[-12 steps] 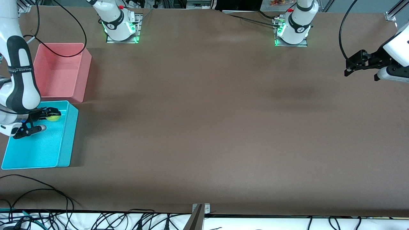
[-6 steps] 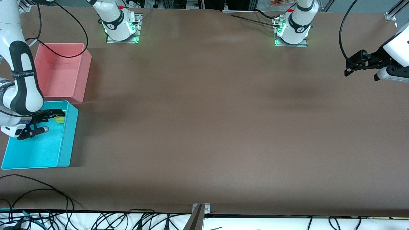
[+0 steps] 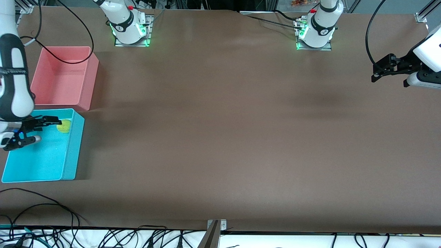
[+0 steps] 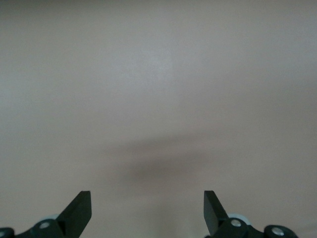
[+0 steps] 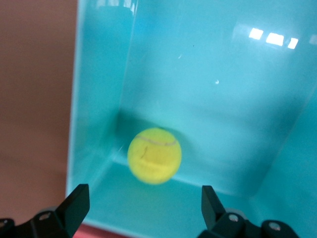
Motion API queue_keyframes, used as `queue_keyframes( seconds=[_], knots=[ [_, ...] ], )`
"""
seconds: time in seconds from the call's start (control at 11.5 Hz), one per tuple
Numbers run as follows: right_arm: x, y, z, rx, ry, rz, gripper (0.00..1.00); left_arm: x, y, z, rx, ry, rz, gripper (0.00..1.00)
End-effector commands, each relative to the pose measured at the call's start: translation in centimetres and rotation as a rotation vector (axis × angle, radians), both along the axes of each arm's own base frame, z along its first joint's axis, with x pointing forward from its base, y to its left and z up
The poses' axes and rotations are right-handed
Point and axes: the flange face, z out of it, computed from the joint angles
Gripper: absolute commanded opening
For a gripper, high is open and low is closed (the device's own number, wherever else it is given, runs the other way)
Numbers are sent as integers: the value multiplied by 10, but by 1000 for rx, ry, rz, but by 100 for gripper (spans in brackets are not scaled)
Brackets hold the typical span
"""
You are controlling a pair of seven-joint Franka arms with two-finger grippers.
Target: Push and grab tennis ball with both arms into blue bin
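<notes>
The ball [image 3: 64, 126] is sitting in the bin [image 3: 73, 148], light, fuzzy and likely to roll, needing a grip across its middle, while the right gripper [image 3: 28, 131] is hanging spread wide above and the left gripper [image 3: 389, 72] is waiting, gaping, over bare table.

The tennis ball [image 3: 64, 126] lies in the blue bin [image 3: 72, 151], which sits at the worktop [image 3: 220, 137] edge at the right arm's end. Another bin [image 3: 86, 89] stands just beside it, farther from the front camera.
</notes>
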Motion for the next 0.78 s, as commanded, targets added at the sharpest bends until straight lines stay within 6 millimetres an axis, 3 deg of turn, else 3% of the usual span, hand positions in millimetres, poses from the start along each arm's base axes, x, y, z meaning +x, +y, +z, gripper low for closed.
queue_keyframes(
  seconds=[0.0, 0.17, 0.26, 0.69],
  knots=[
    [-5, 23, 86, -64, 82, -93, 100, -6, 0, 4, -12, -1, 3, 100],
    [1, 77, 130, -116, 61, -160, 100, -6, 0, 3, -12, 0, 3, 100],
    [3, 100, 136, -142, 61, -206, 100, -6, 0, 3, -12, 0, 2, 100],
    [18, 211, 137, -172, 29, -295, 100, -6, 0, 3, -12, 0, 5, 100]
  ],
)
